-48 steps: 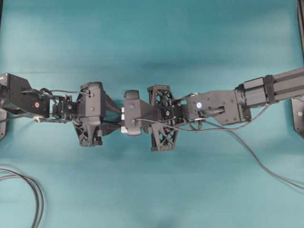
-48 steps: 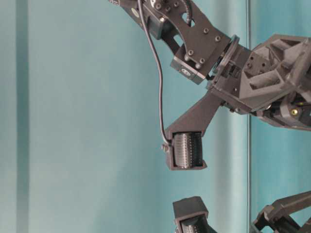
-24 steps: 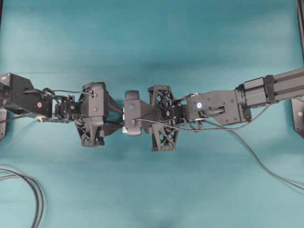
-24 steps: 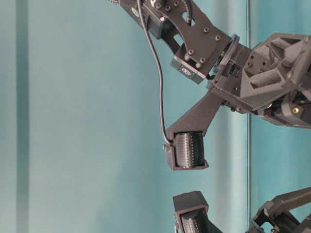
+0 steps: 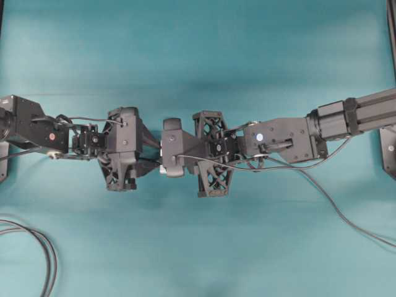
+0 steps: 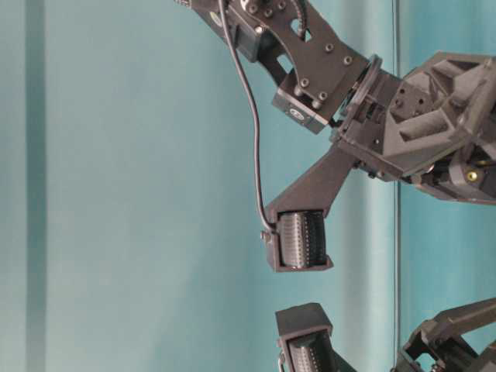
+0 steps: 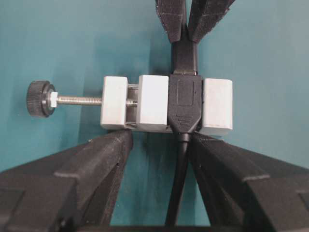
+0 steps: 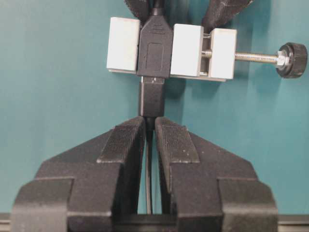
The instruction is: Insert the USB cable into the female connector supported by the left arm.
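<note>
Mating: thin dark grey USB cable (image 8: 151, 96) plug seated in white block female connector (image 7: 166, 105), unchanged.
Right gripper (image 8: 150, 128) pinches the plug; left gripper (image 7: 159, 140) jaws wide, gripping the connector.

You have a teal desk (image 5: 198, 62) under everything, and two looping black cables (image 5: 46, 250) lying side by side on it at the lower left corner of the overhead view.

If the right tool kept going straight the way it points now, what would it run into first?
The right tool, shut on the USB plug, points at the female connector. The plug looks already seated, so its fingertips would probably meet that connector first.
</note>
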You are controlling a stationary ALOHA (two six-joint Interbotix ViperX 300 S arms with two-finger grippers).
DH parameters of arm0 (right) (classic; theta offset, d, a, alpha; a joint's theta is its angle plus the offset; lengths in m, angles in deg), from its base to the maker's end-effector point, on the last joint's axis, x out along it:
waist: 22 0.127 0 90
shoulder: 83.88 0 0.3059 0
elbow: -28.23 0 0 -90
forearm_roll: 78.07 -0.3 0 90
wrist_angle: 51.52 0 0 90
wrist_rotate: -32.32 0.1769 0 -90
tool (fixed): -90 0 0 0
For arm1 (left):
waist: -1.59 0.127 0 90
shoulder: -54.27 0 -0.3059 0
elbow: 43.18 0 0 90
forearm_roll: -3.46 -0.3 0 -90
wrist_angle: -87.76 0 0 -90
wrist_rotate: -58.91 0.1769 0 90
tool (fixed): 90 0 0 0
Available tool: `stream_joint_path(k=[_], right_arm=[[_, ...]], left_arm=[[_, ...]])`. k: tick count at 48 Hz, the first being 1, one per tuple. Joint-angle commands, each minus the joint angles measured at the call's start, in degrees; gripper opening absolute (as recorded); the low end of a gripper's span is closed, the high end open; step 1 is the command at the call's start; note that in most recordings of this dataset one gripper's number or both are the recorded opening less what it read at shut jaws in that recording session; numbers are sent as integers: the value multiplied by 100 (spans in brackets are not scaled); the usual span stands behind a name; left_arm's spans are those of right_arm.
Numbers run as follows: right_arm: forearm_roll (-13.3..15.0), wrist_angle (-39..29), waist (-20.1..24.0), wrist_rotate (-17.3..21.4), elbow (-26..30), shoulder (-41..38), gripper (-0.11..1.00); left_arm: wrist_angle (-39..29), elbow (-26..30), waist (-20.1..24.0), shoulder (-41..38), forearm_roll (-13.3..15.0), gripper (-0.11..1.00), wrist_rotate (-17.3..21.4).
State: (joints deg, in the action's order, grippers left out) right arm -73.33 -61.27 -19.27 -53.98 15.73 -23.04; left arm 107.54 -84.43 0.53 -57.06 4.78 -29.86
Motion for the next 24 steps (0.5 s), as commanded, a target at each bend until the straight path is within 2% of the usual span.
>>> stream_joint_path(k=[1,13,21,24], right_arm=[[18,255,0,-9,202,185,10],[18,26,35,44,-264,501,10],[18,220,-9,149,-431,765,10],[18,211,-18,229,-431,773,20]], left_arm=[[26,352,-62,-105,0,68,-53],[26,-422,-79,589,9,69,-132],[-18,-606,-88,914,9,70,-193],[-26,-642,-97,1002,18,71,-202]])
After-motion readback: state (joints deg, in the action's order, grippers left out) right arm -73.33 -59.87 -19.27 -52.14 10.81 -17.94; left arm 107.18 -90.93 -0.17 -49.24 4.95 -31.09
